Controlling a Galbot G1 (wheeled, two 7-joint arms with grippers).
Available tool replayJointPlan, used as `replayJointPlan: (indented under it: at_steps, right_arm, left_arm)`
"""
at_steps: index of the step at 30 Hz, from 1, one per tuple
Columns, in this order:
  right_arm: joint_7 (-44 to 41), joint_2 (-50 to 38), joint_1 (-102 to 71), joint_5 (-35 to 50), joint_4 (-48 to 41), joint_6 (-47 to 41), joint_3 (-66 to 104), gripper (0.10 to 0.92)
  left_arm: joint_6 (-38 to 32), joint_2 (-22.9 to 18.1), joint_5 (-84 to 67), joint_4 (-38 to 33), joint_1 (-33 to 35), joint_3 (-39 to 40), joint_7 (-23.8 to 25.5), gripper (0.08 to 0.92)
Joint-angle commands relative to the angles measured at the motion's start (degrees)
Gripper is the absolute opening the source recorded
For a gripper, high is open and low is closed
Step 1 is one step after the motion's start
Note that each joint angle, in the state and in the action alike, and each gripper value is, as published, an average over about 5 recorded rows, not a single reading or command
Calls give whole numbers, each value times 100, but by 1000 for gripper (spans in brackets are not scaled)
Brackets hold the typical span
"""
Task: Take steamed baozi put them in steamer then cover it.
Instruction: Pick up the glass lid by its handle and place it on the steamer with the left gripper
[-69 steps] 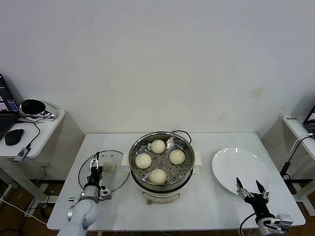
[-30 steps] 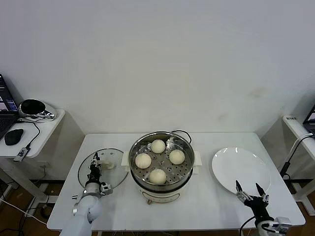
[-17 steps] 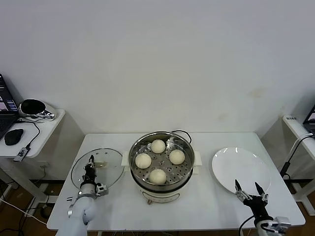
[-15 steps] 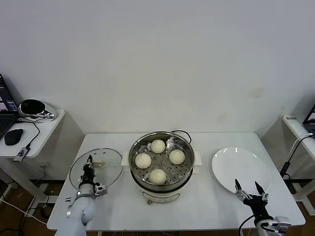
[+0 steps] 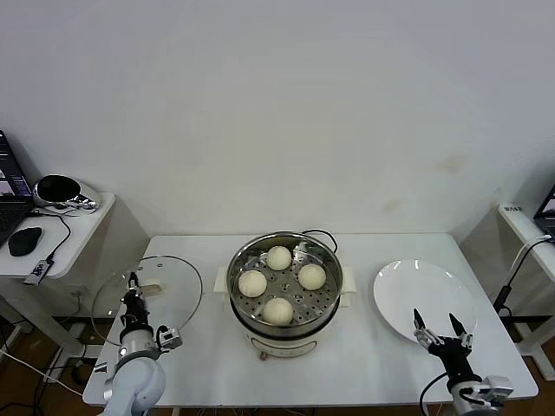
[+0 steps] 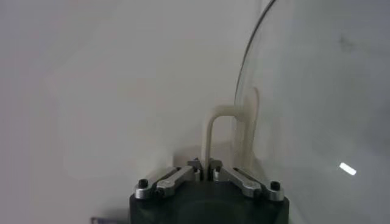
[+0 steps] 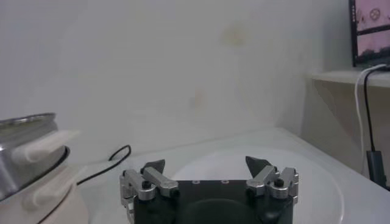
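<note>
Four cream-white baozi sit on the perforated floor of the steel steamer, which stands on its cream-white pot base mid-table. My left gripper is shut on the cream-white bar handle of the clear glass cover and holds it lifted at the table's left edge, well left of the steamer. In the left wrist view the glass disc fills the right side. My right gripper is open and empty, low at the front right.
A flat white plate lies right of the steamer; its rim shows in the right wrist view. A black cord runs behind the pot. A side table with a mouse stands left.
My left gripper has lifted the cover off the table and carried it leftward, away from the steamer, past the table's left edge. The right gripper has barely moved.
</note>
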Motion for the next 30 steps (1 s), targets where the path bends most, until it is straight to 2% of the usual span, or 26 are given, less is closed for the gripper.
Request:
replayJointPlan:
  at_steps: [1, 7, 18, 24, 30]
  right_arm:
    - [134, 108, 18, -409, 74, -88, 14, 823]
    - [202, 295, -58, -749, 168, -110, 14, 823]
    - [217, 430, -143, -866, 293, -253, 50, 823]
    - [222, 723, 7, -1114, 129, -276, 32, 823]
    - [220, 584, -61, -1038, 31, -222, 128, 823]
  left_arm:
    - [1119, -898, 1720, -1880, 455, -142, 1133, 142]
    - [1134, -1353, 2316, -2281, 377, 299, 1466, 142]
    - [1078, -2134, 2823, -1531, -449, 1413, 1726, 142]
    - [1169, -2181, 2590, -1166, -911, 1822, 1810, 142]
    - [1232, -2184, 2294, -796, -1166, 2455, 1730, 142]
